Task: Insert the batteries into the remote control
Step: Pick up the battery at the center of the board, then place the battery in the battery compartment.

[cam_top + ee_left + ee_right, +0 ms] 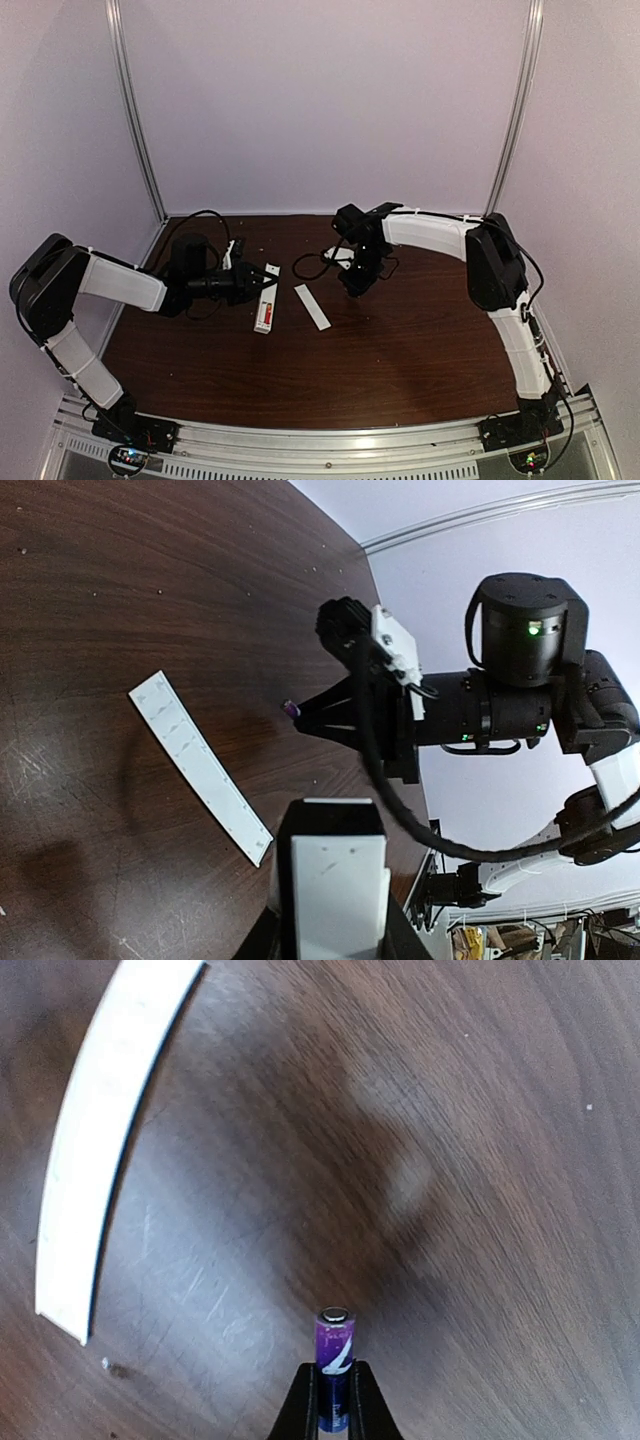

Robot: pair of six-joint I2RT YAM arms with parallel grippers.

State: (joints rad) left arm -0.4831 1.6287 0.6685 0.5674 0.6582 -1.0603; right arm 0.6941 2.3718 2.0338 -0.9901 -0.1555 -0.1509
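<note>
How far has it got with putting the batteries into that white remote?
Seemingly done: a red patch, likely the small red-orange battery, sits in the slim white plastic remote control. In hand: the right gripper pinches the small dark purple cylindrical battery, and the left gripper holds the remote. Left: seating the purple battery, and probably refitting the thin flat white cover strip, which lies loose on the brown table.

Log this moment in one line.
left gripper: holding remote | right gripper: shut on purple battery | cover strip: flat on table
</note>
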